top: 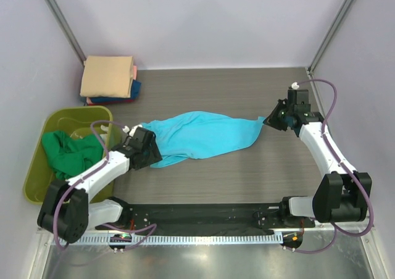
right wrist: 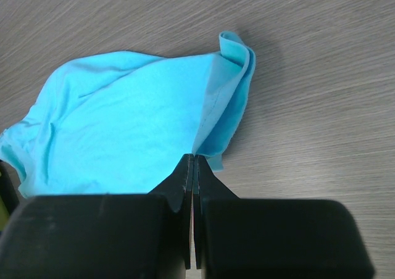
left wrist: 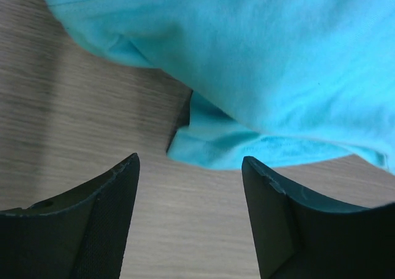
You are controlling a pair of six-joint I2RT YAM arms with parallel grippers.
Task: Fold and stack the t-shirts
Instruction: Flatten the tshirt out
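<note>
Stretched as a long crumpled band across the middle of the grey wood-grain table (top: 247, 177): a bright turquoise soft cloth t-shirt (top: 203, 134), running left to right between the two arms. Pinched at its right-hand corner by the black two-finger right gripper (top: 270, 121), jaws pressed flat together, with a folded edge of the cloth running straight into the tips in the right wrist view. Rumpled and doubled over at the opposite end, just in front of the black two-finger left gripper (top: 151, 155). Released there, nothing grasped: fingers (left wrist: 111, 199) spread well apart, low over the bare table, with the hem of the cloth lying just beyond the tips and not between them. Cannot tell from the overhead view whether those tips touch the cloth. At the back left corner of the table, well apart from the spread shirt: a neat pile topped by a tan folded cloth t-shirt (top: 108, 75), with pink-red and dark blue folded cloth edges (top: 134, 86) showing beneath along its right side. Left of the table, beside the left arm: an olive-yellow rectangular plastic bin (top: 36, 183), holding a bunched green cloth t-shirt (top: 68, 152).
</note>
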